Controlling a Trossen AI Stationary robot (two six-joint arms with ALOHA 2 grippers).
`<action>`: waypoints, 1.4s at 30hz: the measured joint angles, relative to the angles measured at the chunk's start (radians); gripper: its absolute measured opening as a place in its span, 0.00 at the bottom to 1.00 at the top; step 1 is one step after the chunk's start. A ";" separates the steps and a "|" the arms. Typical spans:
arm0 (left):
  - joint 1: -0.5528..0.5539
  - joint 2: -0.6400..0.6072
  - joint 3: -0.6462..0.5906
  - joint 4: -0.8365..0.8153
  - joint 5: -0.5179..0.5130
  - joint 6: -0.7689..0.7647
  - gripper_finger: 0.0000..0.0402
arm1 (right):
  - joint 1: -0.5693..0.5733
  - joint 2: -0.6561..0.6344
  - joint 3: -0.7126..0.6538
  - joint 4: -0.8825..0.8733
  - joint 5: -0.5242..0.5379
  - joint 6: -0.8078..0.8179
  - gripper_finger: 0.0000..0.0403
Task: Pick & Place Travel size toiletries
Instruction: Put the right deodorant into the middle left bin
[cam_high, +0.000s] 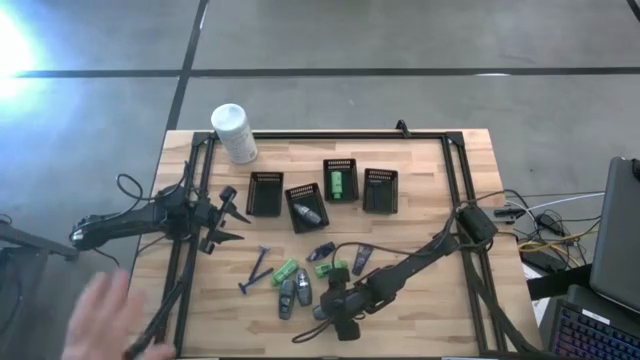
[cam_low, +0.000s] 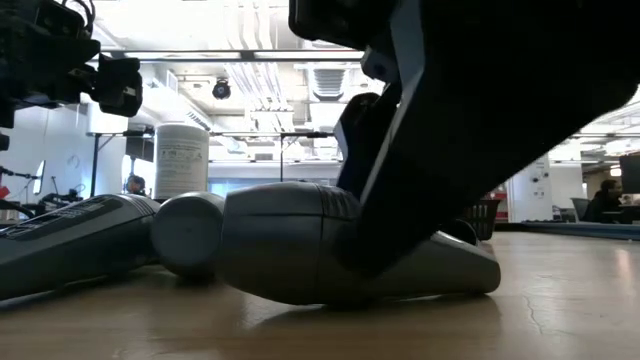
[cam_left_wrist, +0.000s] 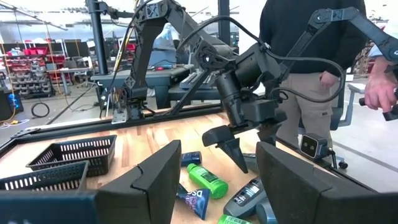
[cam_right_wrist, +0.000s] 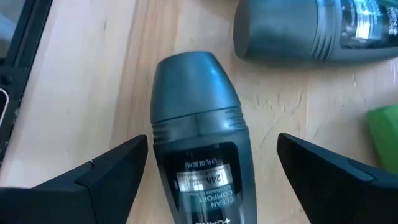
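Several toiletries lie loose near the table's near edge: three grey oval bottles (cam_high: 303, 291) (cam_high: 287, 299), green bottles (cam_high: 285, 270), dark flat tubes (cam_high: 360, 258) and two blue razors (cam_high: 255, 269). My right gripper (cam_high: 314, 302) is low over them and open. Its fingers (cam_right_wrist: 99, 177) stand on either side of one grey bottle (cam_right_wrist: 196, 124), which lies flat on the wood, with a gap on both sides. In the low view its dark finger (cam_low: 430, 150) stands in front of that bottle (cam_low: 290, 240). My left gripper (cam_high: 232, 213) waits open above the table's left part.
Four black slatted baskets (cam_high: 265, 193) stand in a row mid-table; one holds a grey bottle (cam_high: 309, 214), another a green one (cam_high: 340, 184). A white canister (cam_high: 233, 133) stands at the far left. A person's hand (cam_high: 100, 310) shows at the near left; a person (cam_left_wrist: 311, 68) stands beyond the table.
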 joint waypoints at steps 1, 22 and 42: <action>0.000 0.000 0.000 0.000 0.000 0.000 0.53 | 0.000 0.003 0.000 0.000 0.000 0.000 0.85; 0.000 0.000 0.000 0.000 0.000 0.000 0.53 | -0.001 0.026 0.001 -0.001 0.000 0.179 0.55; 0.000 0.000 0.000 0.000 0.000 0.000 0.53 | 0.006 0.018 0.001 -0.013 -0.039 0.219 0.50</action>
